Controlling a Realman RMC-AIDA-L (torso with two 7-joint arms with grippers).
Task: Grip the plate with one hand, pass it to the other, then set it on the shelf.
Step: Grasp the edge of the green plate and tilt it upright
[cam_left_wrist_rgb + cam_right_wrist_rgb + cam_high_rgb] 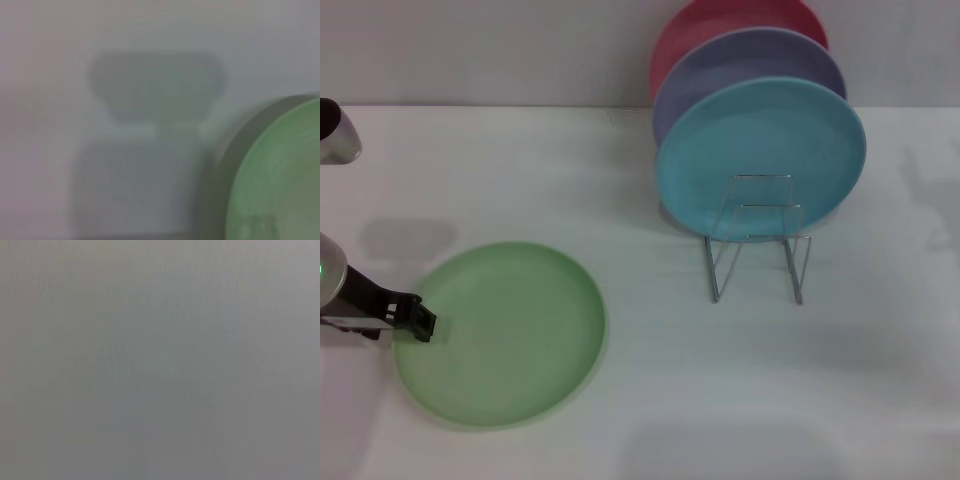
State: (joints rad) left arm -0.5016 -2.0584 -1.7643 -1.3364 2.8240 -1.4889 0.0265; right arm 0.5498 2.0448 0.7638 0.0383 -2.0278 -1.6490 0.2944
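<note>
- Plate (505,335), light green, round, shallow raised rim: lies flat on the white bench (650,400), at about 7 o'clock of the head view's centre, well apart from the rack. In the left wrist view a part of its rim (280,170) shows, with a dark shadow along the edge.
- Left tool (420,322), black, on a silver-white arm: comes in from 9 o'clock and sits at the plate's 9 o'clock rim, its tip over or against the edge. Contact cannot be told; its fingers are part open.
- Right tool: not seen in any view; the right wrist view gives only a plain grey field.
- Shelf (757,240), thin silver wire rack with upright rectangular loops: stands on the bench at about 2 o'clock of the green plate; its front loops hold nothing.
- Turquoise-blue plate (760,160): upright, leaning back, in the rack just behind the front loops.
- Lavender plate (740,65): upright, just behind the turquoise one, mostly hidden.
- Pink-red plate (720,20): upright, rearmost, only the top arc showing.
- Silver-grey rounded part (335,135): at the 9 o'clock edge of the head view, above the left arm.
</note>
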